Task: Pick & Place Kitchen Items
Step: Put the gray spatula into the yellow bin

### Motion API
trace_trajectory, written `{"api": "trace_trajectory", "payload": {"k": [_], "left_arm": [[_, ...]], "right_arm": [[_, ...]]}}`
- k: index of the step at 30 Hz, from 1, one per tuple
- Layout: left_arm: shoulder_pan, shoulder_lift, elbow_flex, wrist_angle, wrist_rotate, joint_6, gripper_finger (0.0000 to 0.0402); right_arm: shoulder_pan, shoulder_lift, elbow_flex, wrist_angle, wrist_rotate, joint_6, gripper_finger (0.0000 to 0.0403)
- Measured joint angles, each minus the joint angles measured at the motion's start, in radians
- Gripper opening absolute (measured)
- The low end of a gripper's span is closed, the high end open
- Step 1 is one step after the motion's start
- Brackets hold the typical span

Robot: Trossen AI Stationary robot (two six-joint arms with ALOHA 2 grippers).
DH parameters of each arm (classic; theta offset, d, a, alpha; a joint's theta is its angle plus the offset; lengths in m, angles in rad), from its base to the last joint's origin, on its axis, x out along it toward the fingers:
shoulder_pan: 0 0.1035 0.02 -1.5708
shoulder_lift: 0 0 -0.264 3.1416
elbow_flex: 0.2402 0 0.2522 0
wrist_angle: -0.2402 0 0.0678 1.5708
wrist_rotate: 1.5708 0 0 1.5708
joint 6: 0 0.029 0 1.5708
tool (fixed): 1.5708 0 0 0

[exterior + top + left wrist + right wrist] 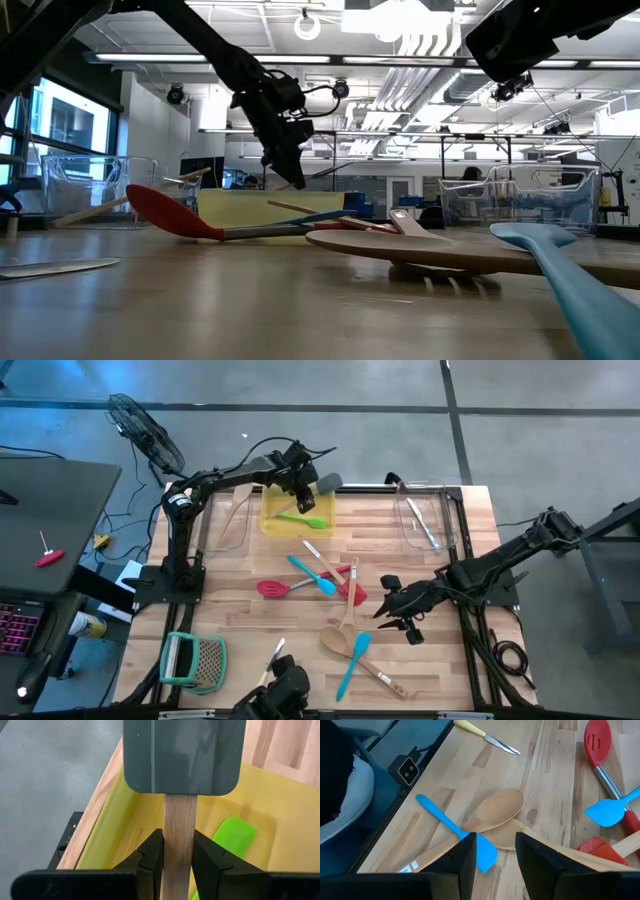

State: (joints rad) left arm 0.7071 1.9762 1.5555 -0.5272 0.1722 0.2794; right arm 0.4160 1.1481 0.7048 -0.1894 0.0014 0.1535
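A grey spatula (184, 755) is clamped by its wooden handle in the left tool (177, 857), held above the yellow bin (260, 805) at the desk's (440, 660) far edge. The right tool (495, 852) hovers, fingers apart and empty, over the wooden spoons (495, 812) and blue spatula (455, 830).

A black floor fan (148, 432) stands at the upper left of the high view. A red-handled tool (49, 555) lies on the dark desk (50, 510) at far left. A teal-framed grater (194, 661) rests at lower left on the pale wooden butcher-block table (240, 620).
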Motion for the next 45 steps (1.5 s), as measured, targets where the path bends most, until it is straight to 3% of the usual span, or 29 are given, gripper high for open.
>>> {"api": "trace_trajectory", "payload": {"k": [20,28,45], "left_arm": [[0.0,0.08,0.0,0.001,-0.005,0.0,0.0069],[0.0,0.086,0.0,0.006,-0.008,0.0,0.0106],[-0.001,0.086,0.0,0.001,-0.01,-0.028,0.0133]], "right_arm": [[0.0,0.0,0.0,0.004,0.0,0.003,0.0128],[0.0,0.0,0.0,0.005,0.008,0.0,0.0128],[0.0,0.0,-0.017,0.02,0.007,0.0,0.0128]]}}
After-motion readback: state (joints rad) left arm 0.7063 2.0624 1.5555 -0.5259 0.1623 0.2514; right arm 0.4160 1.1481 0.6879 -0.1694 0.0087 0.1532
